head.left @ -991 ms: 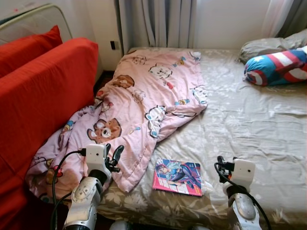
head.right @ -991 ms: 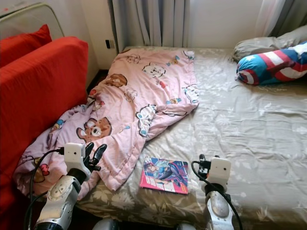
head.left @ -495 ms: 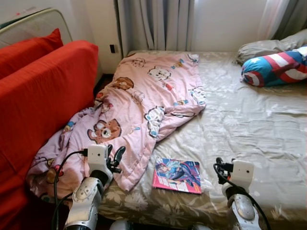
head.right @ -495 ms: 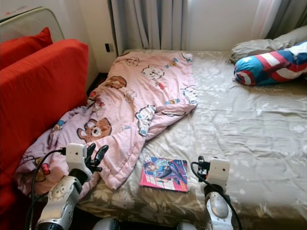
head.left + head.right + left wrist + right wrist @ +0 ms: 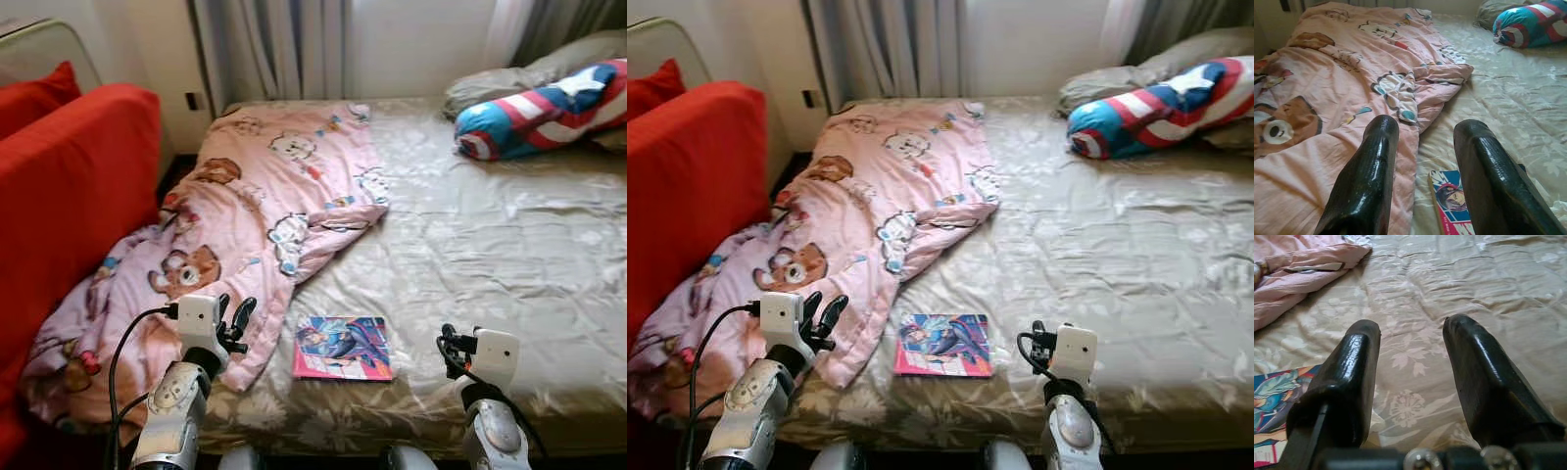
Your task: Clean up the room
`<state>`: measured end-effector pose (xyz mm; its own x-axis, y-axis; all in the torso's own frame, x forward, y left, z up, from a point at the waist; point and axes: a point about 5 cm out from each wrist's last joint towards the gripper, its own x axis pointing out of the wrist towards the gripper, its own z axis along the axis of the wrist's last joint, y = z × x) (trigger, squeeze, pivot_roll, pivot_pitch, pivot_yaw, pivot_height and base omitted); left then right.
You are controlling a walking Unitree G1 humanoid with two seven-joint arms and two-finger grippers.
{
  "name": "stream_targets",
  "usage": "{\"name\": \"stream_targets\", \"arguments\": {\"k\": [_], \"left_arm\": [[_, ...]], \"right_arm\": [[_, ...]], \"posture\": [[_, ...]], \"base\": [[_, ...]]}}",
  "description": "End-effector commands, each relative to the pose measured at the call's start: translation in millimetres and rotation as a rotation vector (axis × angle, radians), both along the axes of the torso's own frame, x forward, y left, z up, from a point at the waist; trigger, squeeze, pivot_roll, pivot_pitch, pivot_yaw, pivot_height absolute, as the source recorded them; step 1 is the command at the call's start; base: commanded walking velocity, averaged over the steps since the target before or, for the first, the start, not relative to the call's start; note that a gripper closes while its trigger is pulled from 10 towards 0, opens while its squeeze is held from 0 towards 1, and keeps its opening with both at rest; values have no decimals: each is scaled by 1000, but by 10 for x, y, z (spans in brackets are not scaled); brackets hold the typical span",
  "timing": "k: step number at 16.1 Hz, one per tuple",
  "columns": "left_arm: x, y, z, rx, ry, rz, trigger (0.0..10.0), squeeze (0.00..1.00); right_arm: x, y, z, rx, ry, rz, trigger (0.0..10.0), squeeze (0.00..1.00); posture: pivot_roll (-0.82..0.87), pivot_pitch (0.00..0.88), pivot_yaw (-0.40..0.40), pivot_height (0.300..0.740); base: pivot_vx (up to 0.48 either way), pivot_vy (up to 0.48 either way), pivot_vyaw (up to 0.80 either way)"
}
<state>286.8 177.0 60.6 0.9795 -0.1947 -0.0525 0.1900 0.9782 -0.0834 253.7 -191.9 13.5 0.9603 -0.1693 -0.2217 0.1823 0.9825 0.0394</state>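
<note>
Both tools hang spread and empty: left tool (image 5: pixel 235 318) over the pink blanket (image 5: pixel 265 211), right tool (image 5: pixel 449 345) beside the book (image 5: pixel 343 347) (flat near the bed's (image 5: pixel 509 245) front edge). A careless grab could shove the book off.

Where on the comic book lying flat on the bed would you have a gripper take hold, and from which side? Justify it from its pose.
Probably the comic book's near edge, approached low from the foot of the bed. It lies flat, so fingers must slide under an edge; its left side sits close to the pink blanket. Both the left gripper and right gripper are open.
</note>
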Motion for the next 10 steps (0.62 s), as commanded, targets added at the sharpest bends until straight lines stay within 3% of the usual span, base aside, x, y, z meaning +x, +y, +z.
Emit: {"name": "stream_targets", "arguments": {"k": [1, 10], "left_arm": [[-10, 15, -10, 9, 14, 3, 10000, 0], [3, 14, 0, 7, 17, 4, 10000, 0]], "right_arm": [[-1, 29, 6, 0, -2, 6, 10000, 0], [-11, 55, -24, 5, 9, 18, 10000, 0]], "posture": [[-89, 53, 29, 648], [-88, 55, 31, 648]], "base": [[0, 0, 0], [0, 0, 0]]}}
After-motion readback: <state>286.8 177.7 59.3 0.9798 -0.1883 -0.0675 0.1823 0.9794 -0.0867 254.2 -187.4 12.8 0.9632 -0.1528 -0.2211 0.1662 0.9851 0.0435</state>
